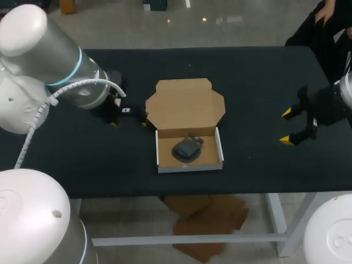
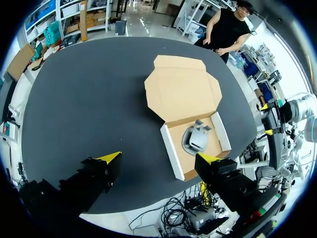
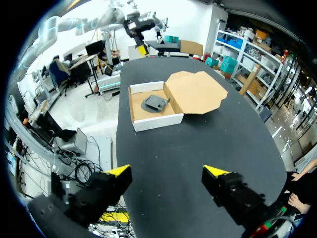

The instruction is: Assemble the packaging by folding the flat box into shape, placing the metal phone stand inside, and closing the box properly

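Note:
The cardboard box [image 1: 190, 166] stands folded at the table's middle, its white-walled tray open upward and its brown lid [image 1: 184, 104] lying flat behind it. The dark metal phone stand [image 1: 187, 149] lies inside the tray. My left gripper [image 1: 129, 124] hovers open just left of the lid, holding nothing. In its wrist view [image 2: 159, 158] the tray wall [image 2: 168, 151] and the stand [image 2: 197, 139] are ahead, by one fingertip. My right gripper [image 1: 286, 126] stands open and empty far to the right. In its wrist view [image 3: 167, 171] the box [image 3: 158, 120], the stand [image 3: 156, 102] and the lid [image 3: 195, 91] lie well ahead.
The black table [image 1: 264, 77] is bare around the box, with wide room on both sides but little in front. The table's front edge runs close below the tray.

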Robot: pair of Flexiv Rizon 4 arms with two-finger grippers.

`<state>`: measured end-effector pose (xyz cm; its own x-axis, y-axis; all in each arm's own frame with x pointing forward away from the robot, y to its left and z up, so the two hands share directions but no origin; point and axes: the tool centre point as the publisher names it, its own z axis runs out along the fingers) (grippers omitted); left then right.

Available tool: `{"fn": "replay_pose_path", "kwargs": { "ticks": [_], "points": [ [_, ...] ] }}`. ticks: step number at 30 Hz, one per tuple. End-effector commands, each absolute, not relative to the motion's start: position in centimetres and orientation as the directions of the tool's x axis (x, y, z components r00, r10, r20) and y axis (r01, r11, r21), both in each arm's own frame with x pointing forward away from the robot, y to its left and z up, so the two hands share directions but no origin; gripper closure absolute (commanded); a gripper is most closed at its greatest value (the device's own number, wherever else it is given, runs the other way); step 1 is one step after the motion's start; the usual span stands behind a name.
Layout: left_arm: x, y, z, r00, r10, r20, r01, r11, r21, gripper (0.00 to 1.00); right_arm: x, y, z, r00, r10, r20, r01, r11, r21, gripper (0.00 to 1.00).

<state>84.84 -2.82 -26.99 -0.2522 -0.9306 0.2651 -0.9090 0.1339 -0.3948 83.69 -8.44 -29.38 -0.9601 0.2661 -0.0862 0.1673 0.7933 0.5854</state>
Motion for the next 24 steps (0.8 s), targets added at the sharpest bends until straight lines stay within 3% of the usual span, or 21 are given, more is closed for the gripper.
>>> {"fn": "replay_pose_path", "kwargs": {
  "ticks": [1,24],
  "points": [
    [85.8,-1.7,-27.1,-0.318,-0.872,0.371,-0.901,0.157,-0.403,0.0,83.6,-8.5,-29.3,-0.96,0.265,-0.087,0.165,0.791,0.589,0.0],
    [92.1,1.1,-29.3,-0.551,-0.714,0.433,-0.806,0.32,-0.498,0.0,83.6,-8.5,-29.3,-0.96,0.265,-0.087,0.165,0.791,0.589,0.0]
  ]
}}
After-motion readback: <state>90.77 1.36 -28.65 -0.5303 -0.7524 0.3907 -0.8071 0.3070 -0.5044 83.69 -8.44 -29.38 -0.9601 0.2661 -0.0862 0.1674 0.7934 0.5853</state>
